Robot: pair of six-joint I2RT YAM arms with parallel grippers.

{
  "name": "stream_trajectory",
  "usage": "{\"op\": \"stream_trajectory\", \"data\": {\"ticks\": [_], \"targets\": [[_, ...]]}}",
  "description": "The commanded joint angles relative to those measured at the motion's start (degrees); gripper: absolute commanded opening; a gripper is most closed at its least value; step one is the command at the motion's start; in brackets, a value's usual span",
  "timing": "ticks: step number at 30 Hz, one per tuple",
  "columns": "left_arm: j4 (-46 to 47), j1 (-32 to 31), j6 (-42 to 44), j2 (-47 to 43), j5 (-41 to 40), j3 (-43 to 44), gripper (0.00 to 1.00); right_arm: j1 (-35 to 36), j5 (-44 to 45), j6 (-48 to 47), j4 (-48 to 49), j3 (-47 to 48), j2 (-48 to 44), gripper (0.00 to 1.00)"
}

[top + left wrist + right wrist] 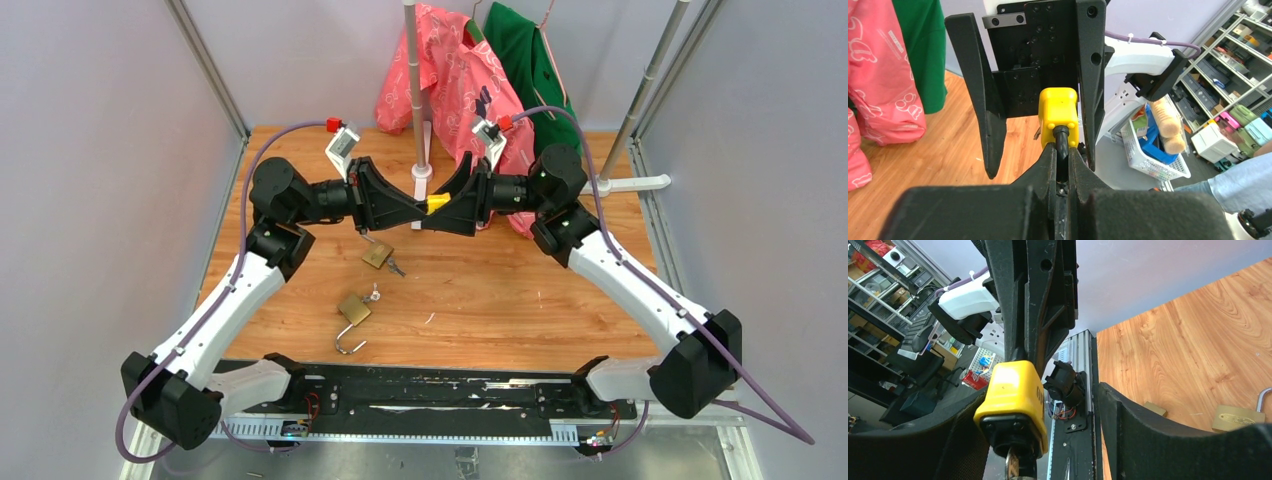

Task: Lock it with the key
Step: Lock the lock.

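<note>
Clamps left claw point(1062, 151) shut on the black shackle point(1062, 137) of the yellow padlock point(437, 203), mid-air at centre of the top view. Spreads right claw point(1043, 415) open around its body, gripping nothing. Shows key point(1012, 467) pushed into the padlock's end. Cannot tell whether turned; probably leaves only checking the lock and pulling the key.

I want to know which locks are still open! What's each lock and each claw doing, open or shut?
left claw: shut on the yellow lock's black end.
right claw: open, one finger each side of the yellow lock.
yellow lock: held up above the table.
near brass lock: lying on the table, shackle open.
far brass lock: lying on the table; can't tell if locked.
</note>
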Motion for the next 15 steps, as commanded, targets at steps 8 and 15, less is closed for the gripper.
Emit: {"op": "stream_trajectory", "data": {"ticks": [8, 15], "targets": [[3.9, 2.5, -1.1, -0.3, 2.3, 0.1, 0.0, -2.9, -2.5, 5.6, 6.8, -1.1, -3.7, 0.72], [4.0, 2.5, -1.5, -0.4, 2.5, 0.0, 0.0, -2.9, -3.2, 8.3, 10.1, -1.5, -2.2, 0.08]]}}
